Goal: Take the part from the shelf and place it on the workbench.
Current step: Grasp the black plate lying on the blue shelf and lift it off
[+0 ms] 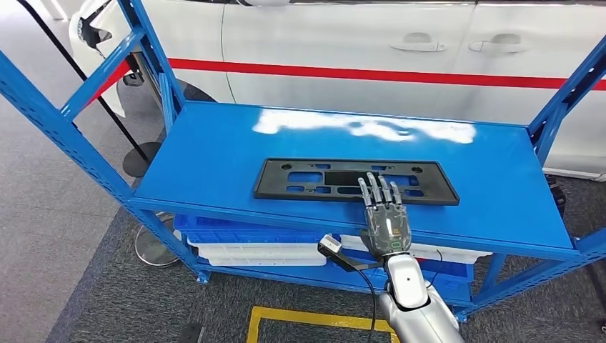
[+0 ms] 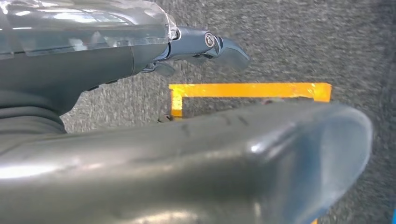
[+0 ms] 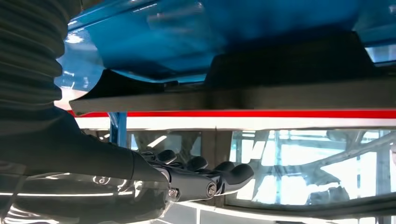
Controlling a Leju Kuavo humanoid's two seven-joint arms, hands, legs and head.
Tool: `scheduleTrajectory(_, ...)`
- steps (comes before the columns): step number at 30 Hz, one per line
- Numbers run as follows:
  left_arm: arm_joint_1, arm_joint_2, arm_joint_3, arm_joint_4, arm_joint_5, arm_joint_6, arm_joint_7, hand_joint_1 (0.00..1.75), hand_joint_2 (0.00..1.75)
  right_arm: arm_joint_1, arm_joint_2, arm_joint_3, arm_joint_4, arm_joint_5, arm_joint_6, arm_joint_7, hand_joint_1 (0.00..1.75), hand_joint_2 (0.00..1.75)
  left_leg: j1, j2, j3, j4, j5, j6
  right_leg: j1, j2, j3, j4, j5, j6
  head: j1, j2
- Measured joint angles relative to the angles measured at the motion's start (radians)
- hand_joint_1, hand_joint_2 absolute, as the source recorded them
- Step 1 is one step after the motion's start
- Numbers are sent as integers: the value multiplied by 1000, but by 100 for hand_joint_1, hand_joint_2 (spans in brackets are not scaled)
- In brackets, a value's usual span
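A flat black plate-frame part (image 1: 314, 179) with several cut-outs lies across the middle of the blue shelf top (image 1: 214, 153). My right hand (image 1: 386, 223) reaches in from the front, fingers stretched out straight over the part's front edge, right of its middle. In the right wrist view the part (image 3: 280, 70) and the right hand's fingers (image 3: 201, 179) stand a little apart, with nothing held. My left hand (image 2: 93, 65) hangs over grey carpet, its fingers (image 2: 219, 46) loosely extended and holding nothing.
A white car (image 1: 357, 43) with a red stripe stands close behind the shelf. Blue uprights (image 1: 43, 107) flank the shelf at both ends. Blue and white bins (image 1: 243, 243) sit on the lower level. A yellow floor marking (image 1: 300, 318) lies in front, and a round stand base (image 1: 154, 246) at the left.
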Motion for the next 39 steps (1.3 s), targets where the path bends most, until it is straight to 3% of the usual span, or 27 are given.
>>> scheduleTrajectory(1,1,0,0,0,0,0,0,0,0,1,1,0,2,0,0,-5,0,175,0,0,-30,33,-11,1,3,1,4,0,-4,-2,0,0)
scheduleTrajectory(2,3,0,0,0,1,1,0,0,0,2,2,1,4,0,0,-9,0,175,-1,0,-43,30,-1,4,6,3,10,0,-9,-3,0,0)
scheduleTrajectory(3,4,0,0,0,1,1,1,0,0,4,3,1,5,0,0,-13,0,175,-2,0,-37,-8,32,10,9,4,17,0,-14,-3,0,0)
scheduleTrajectory(5,5,2,0,0,2,2,0,0,0,6,6,3,8,0,0,-21,0,175,-9,2,9,-146,121,30,15,6,32,0,-23,-3,0,0)
scheduleTrajectory(6,4,3,0,0,2,2,0,0,0,6,7,3,10,0,0,-24,0,175,-13,2,29,-200,137,38,17,8,37,0,-27,0,0,0)
scheduleTrajectory(9,4,5,0,0,4,3,-1,0,0,7,9,3,14,0,0,-32,0,175,-21,1,51,-255,125,53,14,14,39,9,-19,20,0,0)
scheduleTrajectory(11,5,4,0,0,9,4,-1,0,0,8,10,2,17,0,1,-40,0,175,-17,1,68,-271,150,66,13,12,33,33,-20,33,1,0)
scheduleTrajectory(13,3,3,0,0,15,4,-1,0,0,8,10,-1,18,-3,1,-53,0,175,-14,6,77,-274,165,71,10,8,-4,98,-72,44,1,0)
scheduleTrajectory(15,0,3,1,0,17,4,-1,0,0,8,10,-9,17,-18,1,-81,0,175,-13,10,72,-273,165,72,1,5,-73,217,-136,54,1,0)
scheduleTrajectory(16,0,3,1,0,17,4,-1,0,0,10,10,-14,16,-31,1,-98,0,175,-12,10,71,-272,165,70,-3,4,-98,260,-151,59,1,0)
scheduleTrajectory(17,1,2,1,0,17,3,-1,0,0,13,11,-21,13,-47,1,-120,0,175,-11,10,70,-270,164,68,-7,3,-107,272,-148,64,1,0)
scheduleTrajectory(19,4,2,1,0,18,3,-1,0,0,20,13,-37,1,-76,1,-161,0,175,-6,6,71,-264,161,59,-14,1,-71,187,-90,71,1,0)
scheduleTrajectory(20,4,1,1,0,18,3,-1,0,0,22,17,-45,-7,-91,1,-184,0,175,-4,5,71,-259,158,53,-16,1,-42,121,-56,72,1,0)
scheduleTrajectory(22,3,1,1,0,18,3,-1,0,0,21,29,-66,-30,-124,0,-227,0,175,-4,3,67,-248,152,38,-13,1,-8,35,-37,58,1,0)
scheduleTrajectory(24,3,1,1,0,17,2,-1,0,0,17,40,-93,-58,-165,0,-271,0,175,-5,2,65,-236,154,22,-8,1,-4,23,-40,36,1,0)
scheduleTrajectory(27,5,1,1,0,16,-1,-3,0,0,20,49,-113,-110,-210,0,-315,0,175,-1,2,52,-191,136,5,-9,-3,14,19,-28,16,1,0)
scheduleTrajectory(30,4,1,0,0,15,-7,-6,0,0,29,55,-114,-170,-222,0,-318,0,175,1,3,-33,-25,52,-5,-6,-6,24,18,-36,4,1,0)
scheduleTrajectory(32,7,1,0,0,14,-8,-7,0,0,39,55,-114,-193,-223,0,-315,0,175,1,3,-81,48,33,-6,-3,-6,29,19,-42,1,1,0)
scheduleTrajectory(33,8,1,0,0,14,-8,-7,0,0,44,55,-114,-203,-223,0,-313,0,175,1,3,-80,30,53,-3,-2,-5,34,19,-46,1,1,0)
scheduleTrajectory(35,8,2,0,0,14,-8,-10,0,0,49,55,-114,-220,-224,0,-309,0,175,-2,4,-34,-95,135,11,1,-4,47,19,-56,3,1,0)
scheduleTrajectory(36,7,3,0,0,14,-8,-11,0,0,50,55,-114,-226,-224,0,-307,0,175,-5,5,-9,-158,160,18,2,-4,53,18,-61,5,1,0)
scheduleTrajectory(37,6,4,0,0,14,-8,-12,0,0,50,55,-114,-232,-224,1,-304,0,175,-8,5,11,-203,169,24,3,-4,56,18,-66,9,1,0)
scheduleTrajectory(39,6,5,0,1,15,-8,-13,0,0,55,55,-112,-240,-220,2,-299,0,175,-14,5,24,-228,162,30,4,-4,59,17,-74,20,1,0)
